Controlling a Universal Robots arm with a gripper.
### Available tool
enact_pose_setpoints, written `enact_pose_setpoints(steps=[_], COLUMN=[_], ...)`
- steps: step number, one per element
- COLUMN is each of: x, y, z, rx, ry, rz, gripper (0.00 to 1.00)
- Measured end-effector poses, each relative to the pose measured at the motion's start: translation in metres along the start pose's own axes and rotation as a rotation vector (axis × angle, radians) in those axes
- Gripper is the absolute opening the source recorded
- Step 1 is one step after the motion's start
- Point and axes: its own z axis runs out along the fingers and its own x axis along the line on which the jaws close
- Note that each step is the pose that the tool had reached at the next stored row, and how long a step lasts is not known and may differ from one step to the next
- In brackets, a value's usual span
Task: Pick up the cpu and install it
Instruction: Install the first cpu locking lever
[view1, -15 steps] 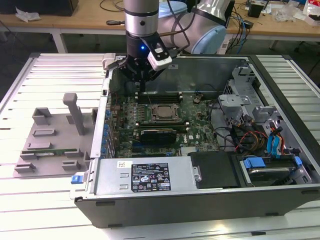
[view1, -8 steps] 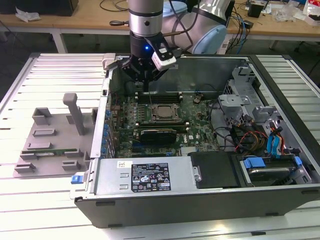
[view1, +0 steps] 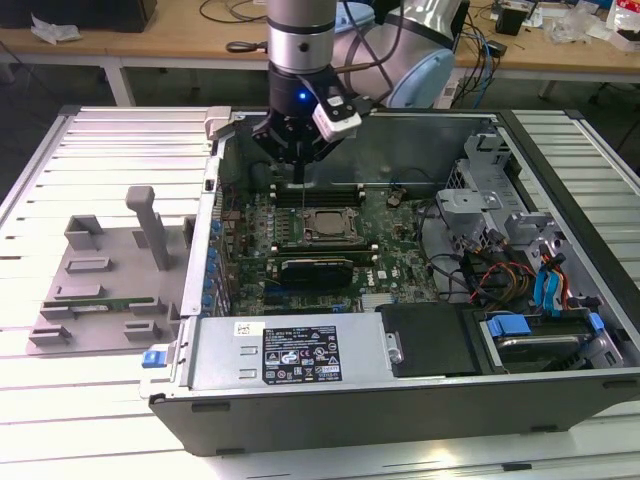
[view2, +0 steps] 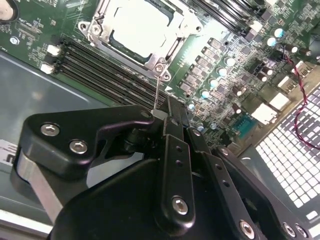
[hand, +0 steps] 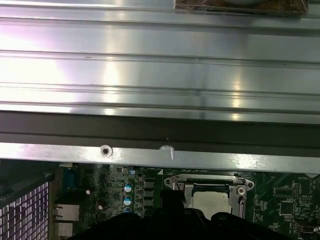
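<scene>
- Cpu (view1: 327, 226): its silvery lid lies flat inside the black-framed socket (view1: 350, 212) on the motherboard (view1: 400, 262), near the middle of the opened computer case (view1: 560, 400). In the second wrist view the same pale square (view2: 137, 27) lies level within the metal retention frame (view2: 162, 65), with nothing pinching it.
- Gripper (view1: 299, 160): it hangs just above the far edge of the socket, over the memory slots (view2: 107, 80), apart from the chip. From the second wrist view its black fingers (view2: 172, 125) look pressed together with nothing between them, and a thin metal rod or wire (view2: 157, 92) runs from their tips toward the socket's corner.
- Progress, as I judge it: the chip looks already placed in its seat. Whether the socket is latched shut I cannot tell.
- Surroundings: a grey fixture tray (view1: 100, 270) with upright posts rests on the slatted bench (view1: 60, 160) at the exterior view's left. The drive cage with blue cables (view1: 545, 290) occupies the case's other end.
</scene>
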Motion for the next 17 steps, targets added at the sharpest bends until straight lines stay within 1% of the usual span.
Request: enact_pose_setpoints(steps=[3,4,8,14,17], x=[-0.0033,-0.0055,-0.0094,-0.0102,-0.0102], y=[-0.0001,-0.0002,-0.0004,-0.0002,-0.0002], z=[0.0001,0.0002,0.0005,0.0057,0.0063], rx=[0.0001,0.0000,-0.0001,-0.0001,0.0001], ry=[0.0000,0.0000,-0.0001,0.0000,0.0002], rz=[0.000,0.000,0.000,0.000,0.000], gripper=[0.11,0.11,0.11,0.11,0.11])
